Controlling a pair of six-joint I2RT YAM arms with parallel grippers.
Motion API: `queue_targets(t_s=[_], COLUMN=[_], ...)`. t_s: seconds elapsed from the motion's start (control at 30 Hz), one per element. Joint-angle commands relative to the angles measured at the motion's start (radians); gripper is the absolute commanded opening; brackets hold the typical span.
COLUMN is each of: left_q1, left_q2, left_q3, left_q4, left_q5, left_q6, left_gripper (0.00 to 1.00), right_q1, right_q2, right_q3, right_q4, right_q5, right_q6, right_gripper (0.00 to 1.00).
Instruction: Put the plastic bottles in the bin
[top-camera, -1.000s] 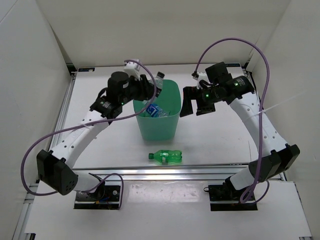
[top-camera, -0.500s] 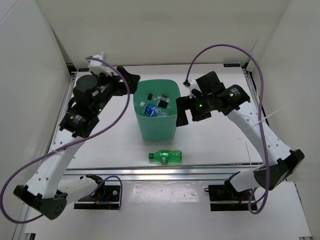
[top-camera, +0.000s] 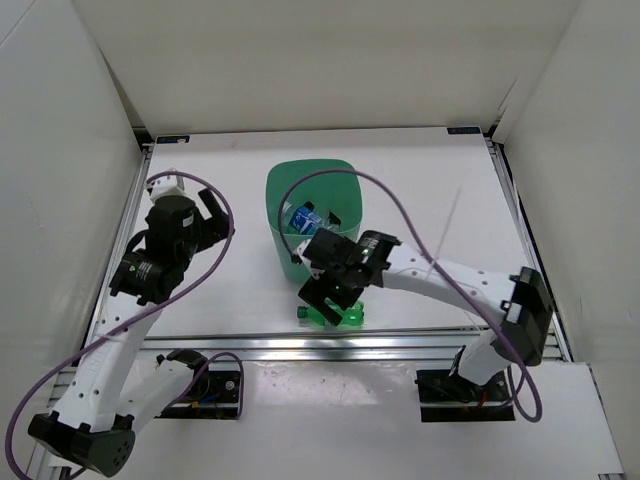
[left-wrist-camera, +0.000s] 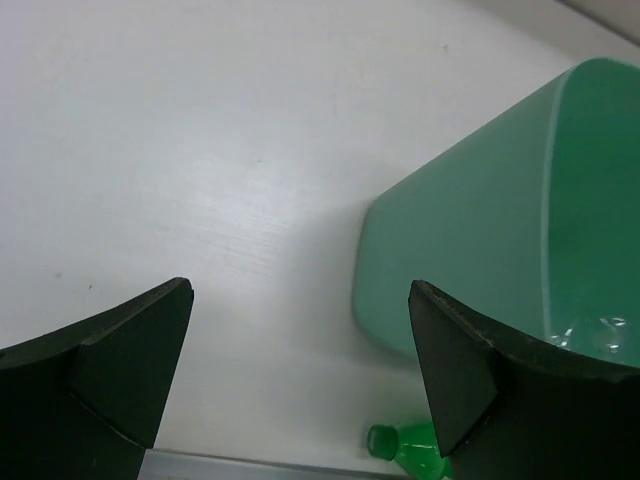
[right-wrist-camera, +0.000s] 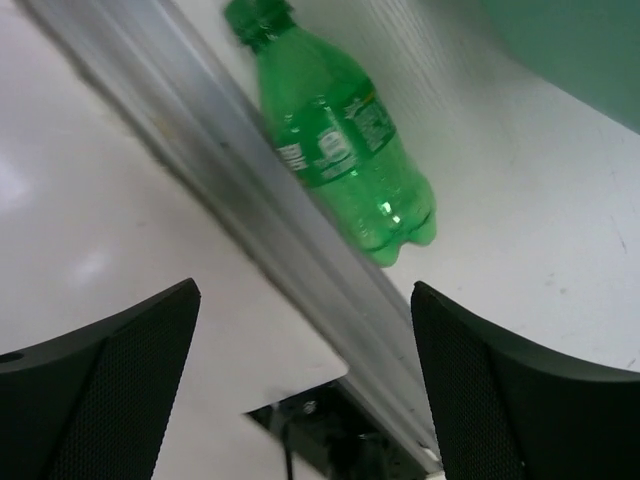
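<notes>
The right gripper (right-wrist-camera: 305, 290) has swung from beside the bin (top-camera: 300, 178) to hover, jaws spread, over the green bottle (right-wrist-camera: 340, 150) lying by the front rail (right-wrist-camera: 240, 210); the left gripper (left-wrist-camera: 300, 290), pulled back, gapes empty.

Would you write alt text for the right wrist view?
A green bottle lies on its side beside a metal rail on the table, ahead of the open right gripper; a corner of the green bin shows top right.
</notes>
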Motion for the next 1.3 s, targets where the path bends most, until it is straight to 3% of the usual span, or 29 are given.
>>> queue_targets(t_s=[0.0,0.17,0.43,0.6,0.67,0.83,0.93,0.97,1.1,1.27], left_q1=[0.013,0.013,0.013,0.013,0.013,0.013,0.013,0.013,0.013,0.013], left_q2=[-0.037,-0.116,-0.175,-0.202,-0.213,-0.233,-0.255,-0.255,-0.255,-0.255], left_q3=[-0.029,-0.091,-0.103,-0.094,-0.106,-0.117,-0.126,-0.135,-0.136,-0.165], left_q4=[-0.127,-0.16,-0.245,-0.277,-0.277,-0.299,-0.299,-0.308,-0.308,-0.299], left_q5=[-0.043,-0.02,0.012,-0.008,-0.017,-0.028,-0.049,-0.062,-0.082,-0.091], left_q6=[-0.059,-0.096,-0.107,-0.116,-0.127,-0.173,-0.182,-0.182,-0.191,-0.201], left_gripper=[1.0,1.0,1.0,1.0,1.0,1.0,1.0,1.0,1.0,1.0], right_q1=[0.009,0.009,0.0,-0.022,-0.033,-0.053,-0.053,-0.053,-0.016,0.006], right_q2=[0.036,0.119,0.255,0.255,0.255,0.249,0.226,0.212,0.15,0.195], right_q3=[-0.063,-0.082,-0.072,-0.134,-0.144,-0.145,-0.083,-0.022,0.137,0.58], right_q4=[0.163,0.275,0.284,0.284,0.284,0.243,0.177,0.128,0.039,-0.139], right_q5=[0.143,0.145,0.019,-0.062,-0.107,-0.158,-0.182,-0.182,-0.199,-0.168], right_q6=[-0.068,-0.067,-0.055,-0.055,-0.064,-0.086,-0.077,-0.06,-0.005,0.005], right_gripper=[0.89,0.9,0.9,0.9,0.86,0.64,0.53,0.45,0.34,0.28])
